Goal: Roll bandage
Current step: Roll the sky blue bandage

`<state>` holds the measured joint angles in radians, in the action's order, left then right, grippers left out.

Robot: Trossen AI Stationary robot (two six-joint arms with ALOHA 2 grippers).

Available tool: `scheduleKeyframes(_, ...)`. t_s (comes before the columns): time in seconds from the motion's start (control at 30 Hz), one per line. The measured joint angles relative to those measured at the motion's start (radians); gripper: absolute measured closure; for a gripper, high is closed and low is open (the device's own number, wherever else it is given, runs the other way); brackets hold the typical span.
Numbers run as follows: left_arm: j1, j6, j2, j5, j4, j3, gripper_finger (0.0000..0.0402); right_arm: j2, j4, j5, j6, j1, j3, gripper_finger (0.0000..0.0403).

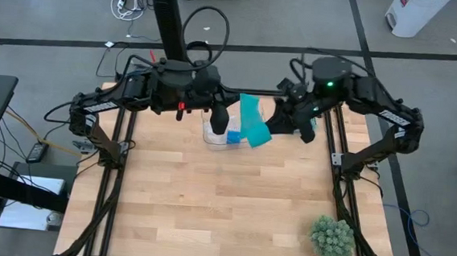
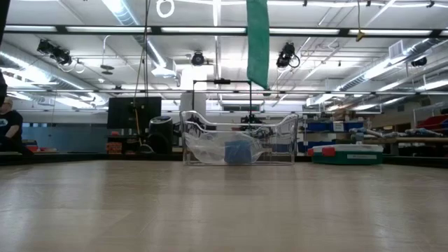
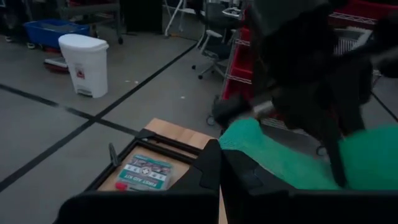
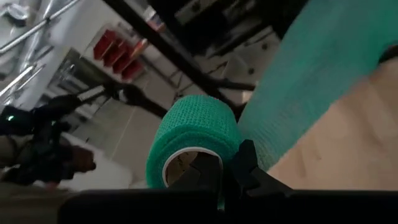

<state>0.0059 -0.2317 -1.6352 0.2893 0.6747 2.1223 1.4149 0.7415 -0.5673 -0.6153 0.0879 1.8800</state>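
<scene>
Rolling was under way: the right gripper (image 4: 217, 180) had its fingers clamped on the bandage (image 4: 193, 134) coil, the left gripper (image 3: 217, 180) pinched its loose tail. Next probably needed turning the coil while keeping tension.

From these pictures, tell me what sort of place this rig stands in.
Probably a robotics lab or workshop. The low view shows an open ceiling with strip lights and ducts, the high view a grey floor marked with dark tape lines, and the left wrist view red storage shelving.

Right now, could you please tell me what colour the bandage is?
The bandage is plain teal-green; the right wrist view shows it best.
</scene>
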Motion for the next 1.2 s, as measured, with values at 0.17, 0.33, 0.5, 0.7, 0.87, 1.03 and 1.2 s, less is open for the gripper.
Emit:
scheduleKeyframes(0.17,-0.003,-0.004,0.0,-0.006,0.002,0.0,0.0395,0.008,-0.04,-0.039,-0.01,-0.003,-0.026,0.0403)
scheduleKeyframes(0.33,-0.003,-0.006,0.0,0.018,-0.002,0.0,0.0395,0.007,-0.036,-0.038,-0.01,-0.003,-0.032,0.0403)
scheduleKeyframes(0.5,-0.002,-0.007,0.0,0.03,0.019,0.0,0.0395,0.003,-0.039,-0.039,-0.019,-0.003,-0.033,0.0403)
scheduleKeyframes(0.7,-0.014,-0.002,0.0,0.003,0.025,0.0,0.0382,-0.001,-0.054,-0.054,-0.033,0.001,-0.032,0.0403)
scheduleKeyframes(0.87,-0.019,0.018,0.002,-0.024,0.064,0.0,0.0326,-0.009,-0.116,-0.127,-0.11,0.0,-0.032,0.0403)
scheduleKeyframes(1.03,-0.02,0.019,0.004,-0.037,0.073,0.002,0.0266,-0.03,-0.161,-0.167,-0.184,0.008,-0.032,0.0403)
scheduleKeyframes(1.2,-0.055,0.115,0.008,-0.111,0.003,0.039,0.0249,-0.028,-0.144,-0.169,-0.236,0.008,-0.032,0.0403)
